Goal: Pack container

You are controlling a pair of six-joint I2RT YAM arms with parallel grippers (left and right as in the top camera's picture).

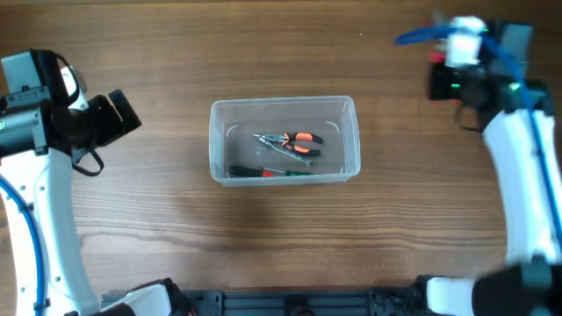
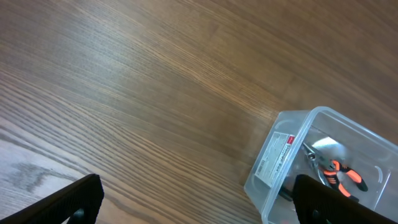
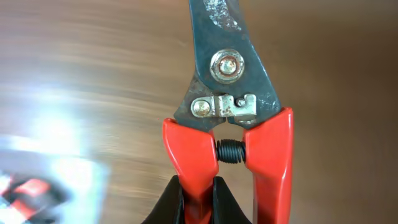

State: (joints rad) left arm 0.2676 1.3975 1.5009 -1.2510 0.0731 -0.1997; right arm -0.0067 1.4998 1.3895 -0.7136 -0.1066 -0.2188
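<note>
— Where is the container (image 1: 283, 102) found?

— It is seen in the middle of the wood-grain table (image 1: 176, 228), between the two arms, with its top open. Orange-handled pliers (image 1: 294, 140) are already lodged inside, and a slim dark-handled tool (image 1: 263, 171) is laid along the near wall. From the left wrist view a white label (image 2: 275, 155) can be made out on one short wall.

— And what is held?

— Red-handled snips (image 3: 227, 93) are gripped by the right gripper (image 3: 199, 196); its fingers are clamped on one handle, below the spring. This gripper is placed well apart from the container, off toward the far right of the table. Nothing is held by the left gripper (image 2: 199, 211): its fingers are spread wide, and it is parked to the left of the tub.

— Which step is judged to be in hand?

— The snips are taken to be the next item to be packed; they are not yet over the tub.

— What is called for next?

— The snips would have to be brought above the open top, lined up with the long side, lowered clear of the thin rim, and only then released. The bare floor beside the pliers is judged the safest spot.
</note>
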